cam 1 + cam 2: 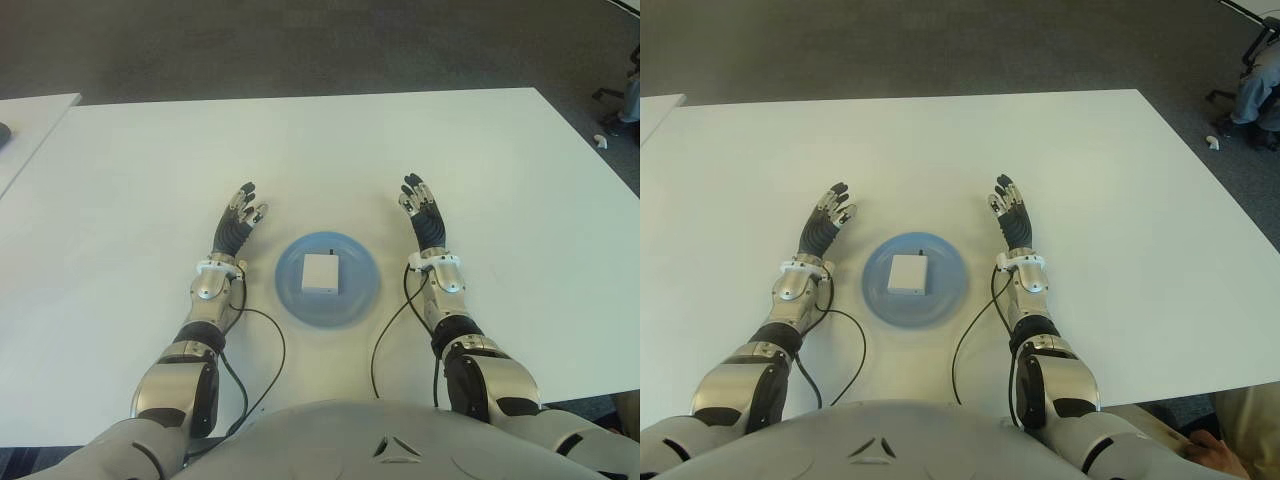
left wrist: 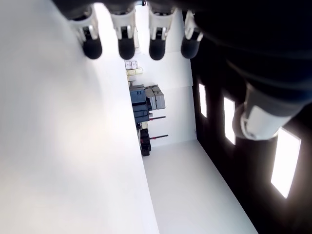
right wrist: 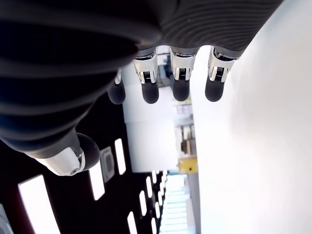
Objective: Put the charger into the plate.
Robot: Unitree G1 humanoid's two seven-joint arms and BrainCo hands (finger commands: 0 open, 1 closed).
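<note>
White charger (image 1: pixel 321 272) sits in a blue plate (image 1: pixel 358 297) between the left hand (image 1: pixel 238 222) and right hand (image 1: pixel 422 212), both with fingers spread wide and empty.

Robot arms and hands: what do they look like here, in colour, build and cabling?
Both arms have glossy silver-grey shells with black joint sections. The left hand and right hand have dark ribbed palms, silver-and-white finger segments and black rounded fingertips. Pale wrist cuffs join hand to forearm. A thin black cable loops from each forearm over the white table.
</note>
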